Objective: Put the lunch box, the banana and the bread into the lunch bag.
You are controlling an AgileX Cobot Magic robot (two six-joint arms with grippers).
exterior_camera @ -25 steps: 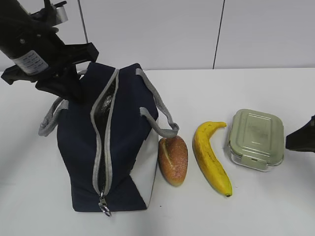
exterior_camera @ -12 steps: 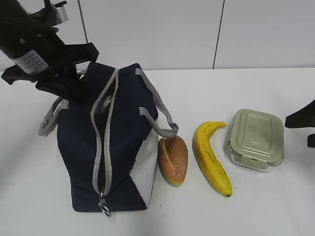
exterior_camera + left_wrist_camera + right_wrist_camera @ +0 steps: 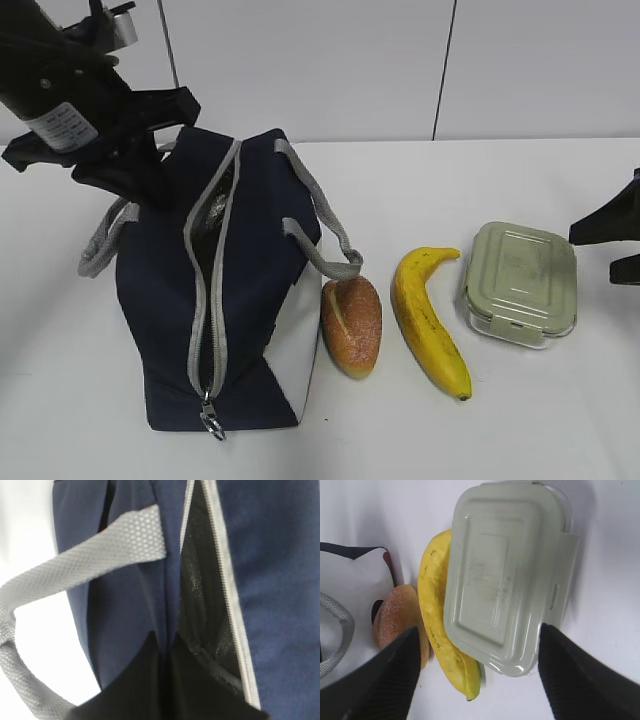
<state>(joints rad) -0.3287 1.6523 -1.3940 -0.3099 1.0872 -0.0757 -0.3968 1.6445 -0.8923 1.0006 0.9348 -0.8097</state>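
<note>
The navy lunch bag (image 3: pixel 250 300) stands at the left with its grey zipper open along the top and silver lining showing. My left gripper (image 3: pixel 150 188) is shut on the bag's fabric edge beside the opening (image 3: pixel 165 647), near a grey handle (image 3: pixel 75 570). The bread (image 3: pixel 351 325) lies against the bag's white end panel. The banana (image 3: pixel 430 320) lies to its right, then the lunch box (image 3: pixel 522 282) with its sage-green lid. My right gripper (image 3: pixel 477 630) is wide open and empty, just to the right of the lunch box (image 3: pixel 505 575), with the banana (image 3: pixel 437 615) and bread (image 3: pixel 395 615) beside it.
The white table (image 3: pixel 480 430) carries everything. A white wall with dark panel seams (image 3: pixel 445 70) runs behind it. The left arm's dark body (image 3: pixel 60 90) hangs over the bag's far left corner. The right gripper's dark tip (image 3: pixel 610 235) shows at the right edge.
The right gripper has moved up and back at the right edge of the exterior view, nearer the lunch box's far side. The left arm and the bag have not moved.
</note>
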